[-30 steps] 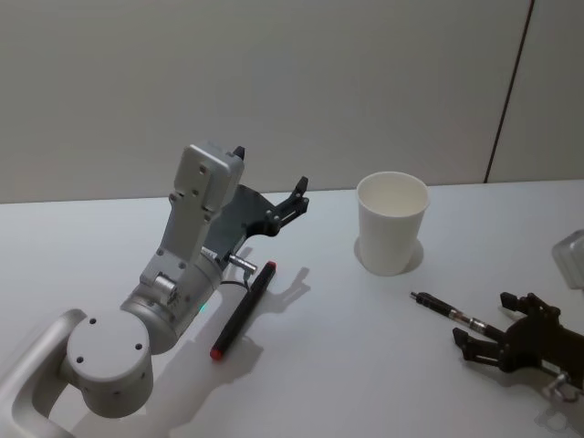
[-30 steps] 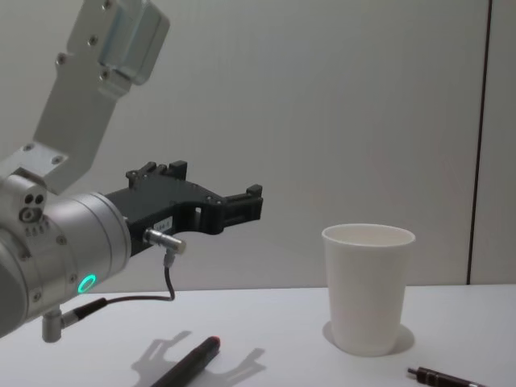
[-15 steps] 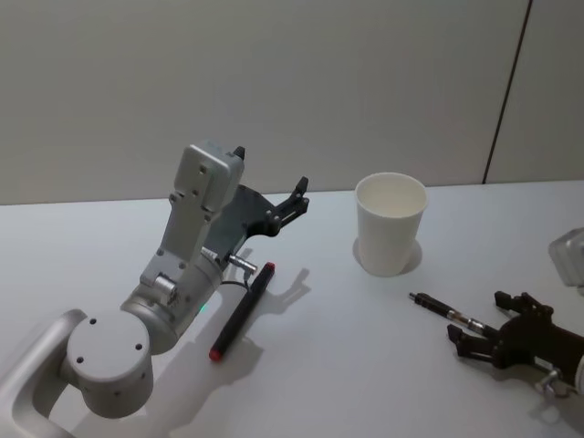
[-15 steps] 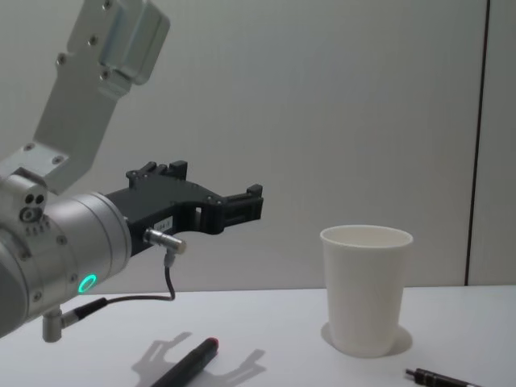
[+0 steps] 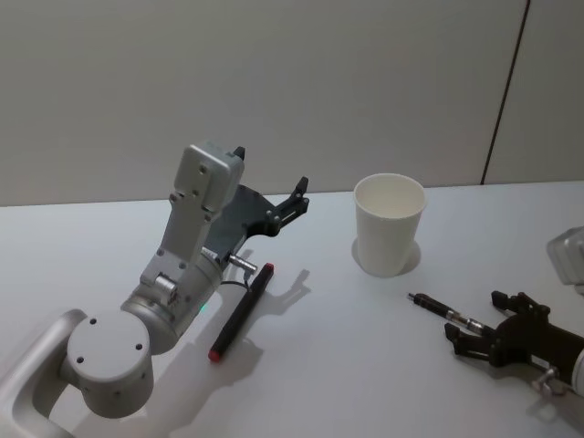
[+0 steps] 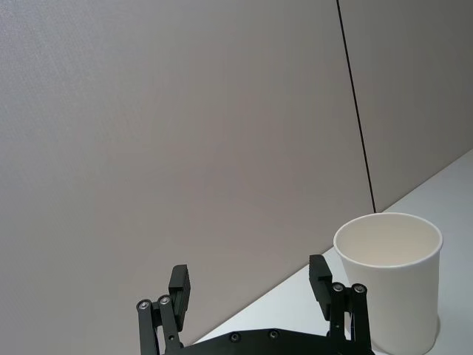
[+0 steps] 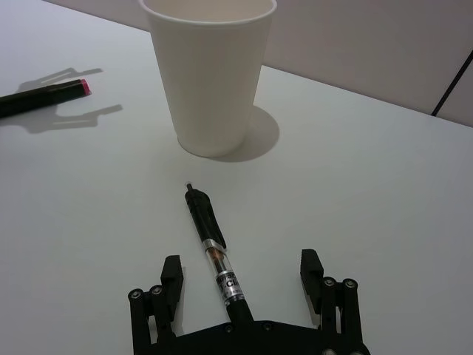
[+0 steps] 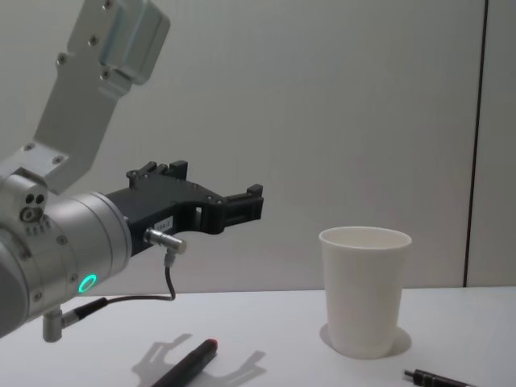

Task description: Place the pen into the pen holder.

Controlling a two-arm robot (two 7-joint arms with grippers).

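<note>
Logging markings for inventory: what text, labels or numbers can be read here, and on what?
Nothing reads clearly.
Pen lying at the open right gripper: printed band on its barrel, too small to read.
Left gripper: white sticker on its body, too blurred to read.
Pen holder: plain, no print.

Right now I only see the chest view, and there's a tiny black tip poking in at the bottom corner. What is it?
Observer: The back of a black pen, lying flat on the table with its clicker end toward the paper cup.
Operator: Is anything holding it?
Observer: Not yet. The right end effector sits low with its fingers open on either side of the pen's front part, not touching it.
Operator: And the red bit?
Observer: One end of a long black marker lying beside the left arm; its near end is red too.
</note>
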